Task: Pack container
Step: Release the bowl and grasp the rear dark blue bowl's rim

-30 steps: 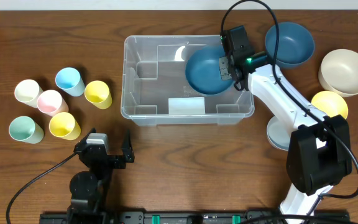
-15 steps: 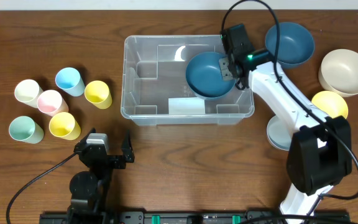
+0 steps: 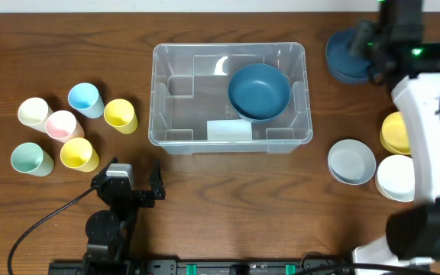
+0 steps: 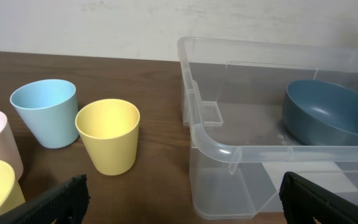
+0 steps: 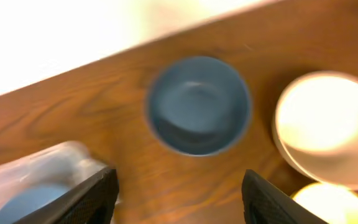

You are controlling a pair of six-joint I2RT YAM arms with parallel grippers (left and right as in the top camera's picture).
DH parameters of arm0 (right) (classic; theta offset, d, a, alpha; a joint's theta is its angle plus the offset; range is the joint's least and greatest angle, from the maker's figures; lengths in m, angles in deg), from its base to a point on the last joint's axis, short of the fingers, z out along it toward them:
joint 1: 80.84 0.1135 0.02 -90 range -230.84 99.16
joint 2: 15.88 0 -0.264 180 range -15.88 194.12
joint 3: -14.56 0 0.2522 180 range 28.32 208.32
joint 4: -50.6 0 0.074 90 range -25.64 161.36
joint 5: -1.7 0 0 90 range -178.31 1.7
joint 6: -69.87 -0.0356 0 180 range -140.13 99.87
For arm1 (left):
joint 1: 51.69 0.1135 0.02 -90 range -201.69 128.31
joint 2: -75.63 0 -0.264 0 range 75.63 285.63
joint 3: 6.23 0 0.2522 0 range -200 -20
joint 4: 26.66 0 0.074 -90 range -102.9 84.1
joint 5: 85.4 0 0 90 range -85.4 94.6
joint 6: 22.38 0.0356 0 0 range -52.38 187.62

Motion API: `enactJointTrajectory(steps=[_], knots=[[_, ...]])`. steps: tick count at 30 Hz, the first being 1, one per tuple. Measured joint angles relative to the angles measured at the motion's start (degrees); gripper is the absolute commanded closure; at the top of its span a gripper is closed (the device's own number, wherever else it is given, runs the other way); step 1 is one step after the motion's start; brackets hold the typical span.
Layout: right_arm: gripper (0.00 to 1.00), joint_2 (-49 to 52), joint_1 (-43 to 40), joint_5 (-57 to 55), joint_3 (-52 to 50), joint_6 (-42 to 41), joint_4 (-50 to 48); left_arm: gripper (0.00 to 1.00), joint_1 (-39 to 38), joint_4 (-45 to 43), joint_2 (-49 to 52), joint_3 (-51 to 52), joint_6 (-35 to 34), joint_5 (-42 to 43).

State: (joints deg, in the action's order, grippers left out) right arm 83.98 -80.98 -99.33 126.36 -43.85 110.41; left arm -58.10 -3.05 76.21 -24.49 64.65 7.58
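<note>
1. The container (image 3: 191,114) stood upright and open-topped near the middle of the wooden table (image 3: 228,206), with cups off to its left and bowls off to its right. Its white label (image 3: 228,130) showed at the near wall.
2. One dark blue bowl (image 3: 259,91) sat mouth up inside the container, in the right half and close to the right wall.
3. The right gripper (image 5: 179,190) hung over the far right part of the table, outside the container. Its jaws were parted wide with nothing between them.
4. Below it a second dark blue bowl (image 5: 197,104) rested on the table, partly covered by the arm in the overhead view. The right wrist view was blurred.
5. A cream bowl (image 5: 322,127) sat just beside that second bowl, and a yellow bowl (image 3: 394,131) lay nearer.
6. A pale grey-blue bowl (image 3: 351,161) and a white bowl (image 3: 396,177) lay side by side at the near right. Whether they touched could not be told.
7. The left gripper (image 3: 128,187) was held well above the table at the near edge, short of the container's near left corner. Its jaws were spread wide and empty.
8. Six cups stood upright in a cluster well left of the container: a light blue cup (image 3: 85,99), a yellow cup (image 3: 121,115), a pink cup (image 3: 61,125), a cream cup (image 3: 33,112), a green cup (image 3: 30,159) and a second yellow cup (image 3: 79,154).
</note>
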Motion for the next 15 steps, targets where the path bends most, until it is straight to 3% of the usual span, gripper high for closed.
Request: enactJointTrajectory(steps=[8, 15], knots=[[0.36, 17.6, -6.1, 6.4, -0.4, -9.4, -2.3, 0.02, 0.0, 0.0, 0.0, 0.0, 0.0, 0.0], [0.41, 23.1, -6.4, 10.2, -0.7, -11.6, -5.9, 0.02, 0.0, 0.0, 0.0, 0.0, 0.0, 0.0]])
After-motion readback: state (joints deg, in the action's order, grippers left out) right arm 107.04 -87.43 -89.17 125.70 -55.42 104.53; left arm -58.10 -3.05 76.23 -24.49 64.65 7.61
